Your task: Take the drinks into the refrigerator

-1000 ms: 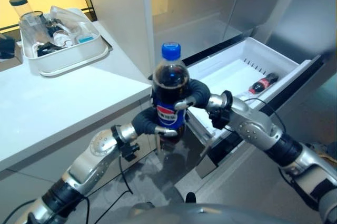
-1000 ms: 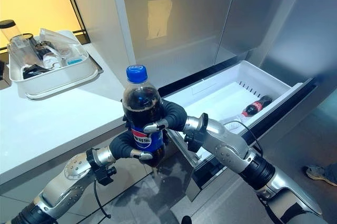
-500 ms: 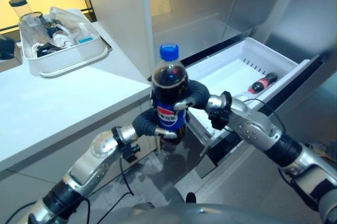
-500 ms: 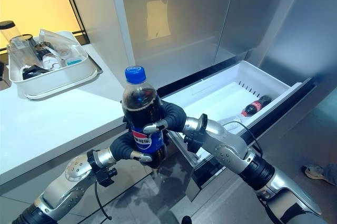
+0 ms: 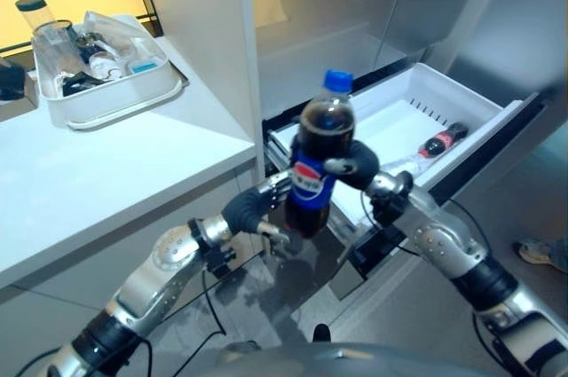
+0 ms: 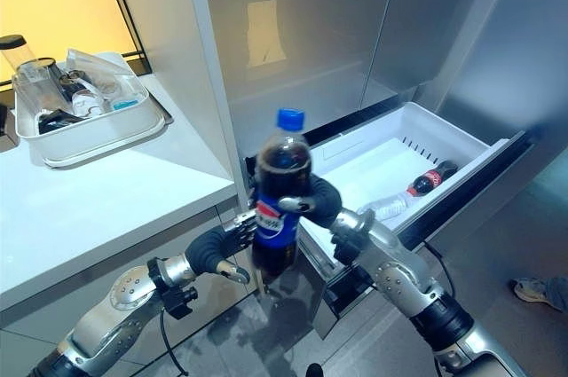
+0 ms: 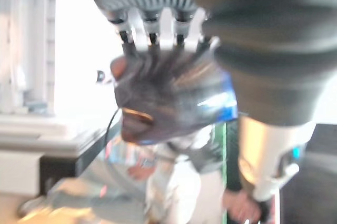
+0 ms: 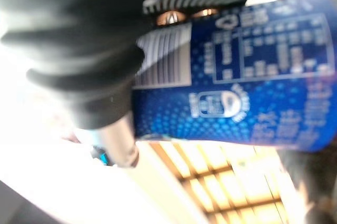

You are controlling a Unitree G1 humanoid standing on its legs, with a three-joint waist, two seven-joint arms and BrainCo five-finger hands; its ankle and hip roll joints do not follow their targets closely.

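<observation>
dark cola bottle (image 5: pixel 317 164), blue cap, white drawer (image 5: pixel 390 120)

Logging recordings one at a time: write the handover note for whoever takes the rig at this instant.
Right hand: shut on the dark cola bottle with blue cap and blue label, upright, in the air by the open white refrigerator drawer.
Left hand: open beside the bottle, not gripping.
Done: small red-labelled cola bottle and clear plastic bottle lie in the drawer.
Left: put the cola bottle in the drawer.
</observation>
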